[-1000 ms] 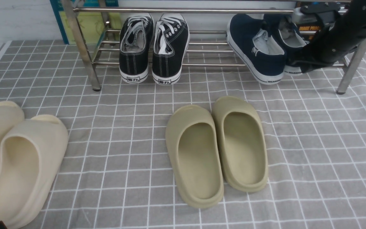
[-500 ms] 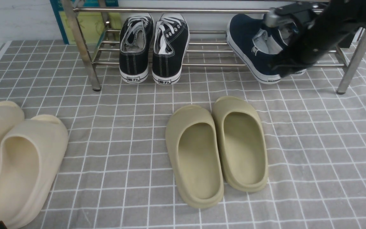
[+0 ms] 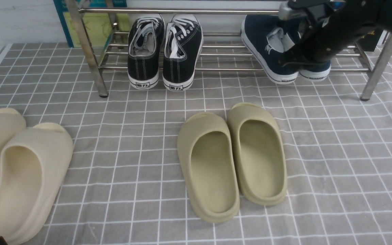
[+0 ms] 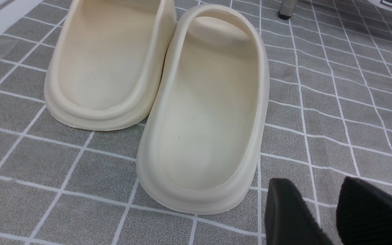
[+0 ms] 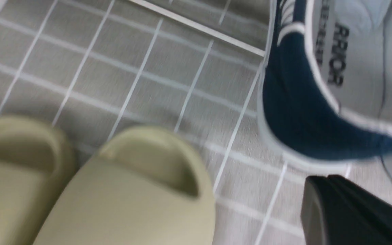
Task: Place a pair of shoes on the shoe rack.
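Right wrist view: my right claw [image 5: 349,211] is nearly shut beside the navy shoes [image 5: 298,112], insole [image 5: 349,81] printed "RRIOR"; left claw [image 4: 332,207] gapes empty.

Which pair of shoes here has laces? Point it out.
The black sneakers on the shoe rack, with white laces. The navy slip-ons beside them, the olive slides and the cream slides have none.
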